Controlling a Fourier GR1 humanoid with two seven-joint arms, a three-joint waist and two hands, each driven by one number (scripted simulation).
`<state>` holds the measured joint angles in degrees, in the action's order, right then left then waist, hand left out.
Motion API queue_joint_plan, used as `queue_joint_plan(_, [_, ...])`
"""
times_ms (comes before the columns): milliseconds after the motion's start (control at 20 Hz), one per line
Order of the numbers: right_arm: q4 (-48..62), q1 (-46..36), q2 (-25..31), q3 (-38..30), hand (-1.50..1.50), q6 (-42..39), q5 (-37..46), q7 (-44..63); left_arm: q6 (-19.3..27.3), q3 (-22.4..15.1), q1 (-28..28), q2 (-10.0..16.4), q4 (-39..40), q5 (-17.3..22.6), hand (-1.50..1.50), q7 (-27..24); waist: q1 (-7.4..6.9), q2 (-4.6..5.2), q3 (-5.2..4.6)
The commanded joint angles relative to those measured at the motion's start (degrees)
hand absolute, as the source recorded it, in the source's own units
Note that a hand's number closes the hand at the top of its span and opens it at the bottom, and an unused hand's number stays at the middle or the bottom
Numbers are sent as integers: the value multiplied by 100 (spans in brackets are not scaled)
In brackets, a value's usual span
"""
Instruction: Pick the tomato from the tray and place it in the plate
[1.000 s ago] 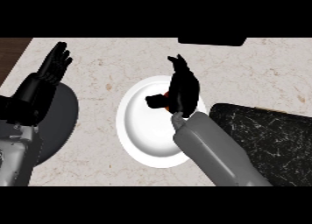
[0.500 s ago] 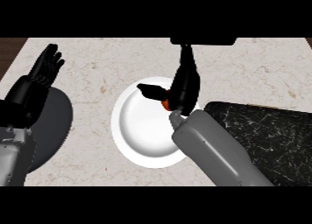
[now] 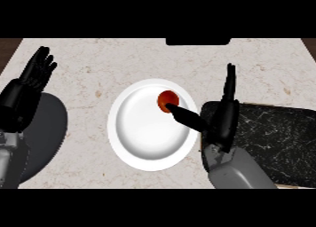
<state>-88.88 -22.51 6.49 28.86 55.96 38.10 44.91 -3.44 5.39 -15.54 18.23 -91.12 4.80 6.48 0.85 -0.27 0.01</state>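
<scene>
The tomato (image 3: pixel 167 98) sat near the upper-right rim of the plate (image 3: pixel 137 148), and with the thumb of the open, straight-fingered right hand (image 3: pixel 219 122) touching it, a careless brush could have rolled it onto the counter (image 3: pixel 95 62).

A pale, beige-speckled stone worktop (image 3: pixel 95 66) fills the view. Dark brown wood (image 3: pixel 3 44) shows past its far left and far right corners. A black rectangular block (image 3: pixel 199 41) sits at the far edge, centre.

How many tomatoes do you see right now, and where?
1. The tomato sits on the white plate, in its upper right part, at the thumb tip of the right hand. None shows on the dark tray, though the right forearm hides its left edge.
</scene>
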Motion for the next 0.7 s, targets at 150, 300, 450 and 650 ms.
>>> queue_joint_plan(150, [-2246, 2148, 1054, 360, -150, -90, -82, -365, -7, -99, 297, -114, -333, -103, 0, 52, -1, -5, 0])
queue_joint_plan(300, [-2565, 2359, 1643, -96, -150, -279, -911, -798, -24, 14, -113, -97, -48, -118, 0, 57, -35, 22, 2])
queue_joint_plan(450, [-2976, 3042, 1972, -115, -150, -192, -1266, -1199, 59, -32, 79, -204, -226, -196, 0, 164, -41, 17, 4])
queue_joint_plan(650, [-3604, 3568, 2361, -365, -150, -484, -1540, -1459, -16, 66, 172, -159, -403, -186, 0, 174, -48, 16, 1])
